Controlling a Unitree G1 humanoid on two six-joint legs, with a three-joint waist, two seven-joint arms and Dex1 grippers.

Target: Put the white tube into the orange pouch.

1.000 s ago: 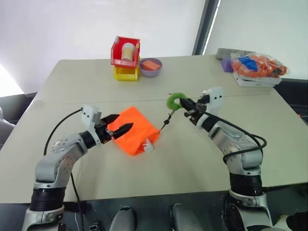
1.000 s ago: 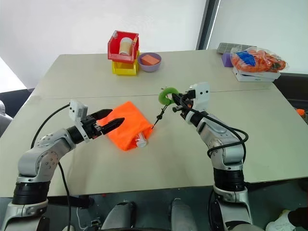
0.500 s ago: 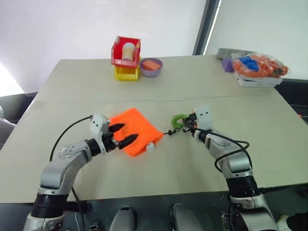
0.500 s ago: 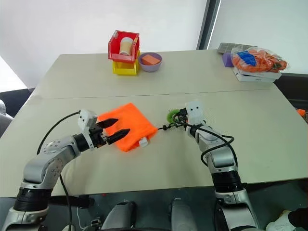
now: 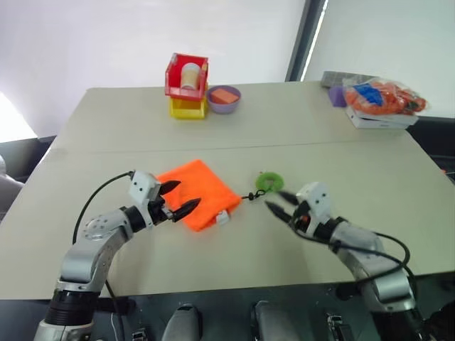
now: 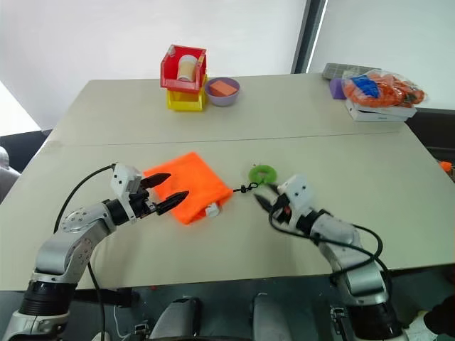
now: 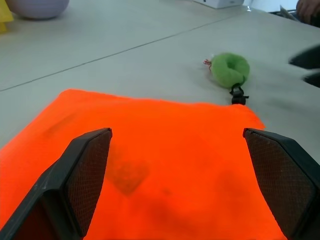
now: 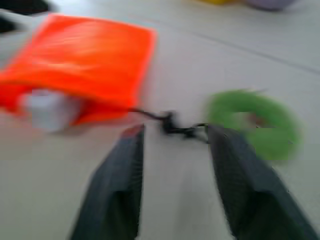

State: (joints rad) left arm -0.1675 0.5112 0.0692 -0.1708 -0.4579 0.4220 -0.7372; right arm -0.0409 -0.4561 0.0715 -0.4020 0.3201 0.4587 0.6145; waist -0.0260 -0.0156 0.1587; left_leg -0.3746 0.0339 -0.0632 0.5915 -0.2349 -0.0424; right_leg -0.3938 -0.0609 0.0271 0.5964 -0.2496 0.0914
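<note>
The orange pouch (image 5: 197, 192) lies flat on the table, its mouth toward my right. The white tube's (image 5: 222, 217) capped end pokes out of that mouth, the rest hidden inside. The pouch's black cord runs to the green ring (image 5: 268, 180), which rests on the table. My left gripper (image 5: 183, 195) hovers open over the pouch's left corner, its fingers (image 7: 80, 175) spread wide above the fabric (image 7: 150, 165). My right gripper (image 5: 274, 199) is open just in front of the ring, holding nothing; the cord and ring (image 8: 252, 125) lie beyond its fingertips.
At the back stand a red bin (image 5: 186, 77) with a paper cup stacked on a yellow bin, and a purple bowl (image 5: 222, 98). A clear bag of orange items (image 5: 380, 96) sits on a white box at the far right corner.
My right gripper opened and let go of the green ring, which now lies on the table, then drew back and down. The pouch settled flat. The left gripper sank slightly.
</note>
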